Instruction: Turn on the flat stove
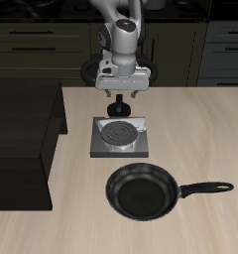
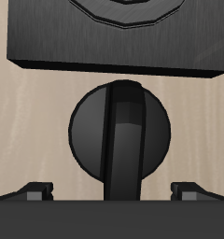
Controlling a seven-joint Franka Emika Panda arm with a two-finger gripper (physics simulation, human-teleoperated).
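The flat stove (image 1: 119, 145) is a small grey square plate on the table, with a dark spiral coil (image 1: 117, 131) that is not glowing. Its black knob (image 1: 118, 107) stands at the plate's back edge. My gripper (image 1: 119, 96) hangs straight above the knob, open and empty. In the wrist view the knob (image 2: 119, 131) is a round black disc with a raised ridge. It lies between my two fingertips (image 2: 35, 191), which stand wide apart and do not touch it. My gripper (image 2: 114, 191) is centred over the ridge. The stove's edge (image 2: 114, 47) lies beyond the knob.
A round black frying pan (image 1: 141, 189) with a long handle (image 1: 205, 188) lies nearer the table's front edge than the stove. A dark low cabinet block (image 1: 22, 129) stands beside the stove. Dark kitchen cabinets run along the back.
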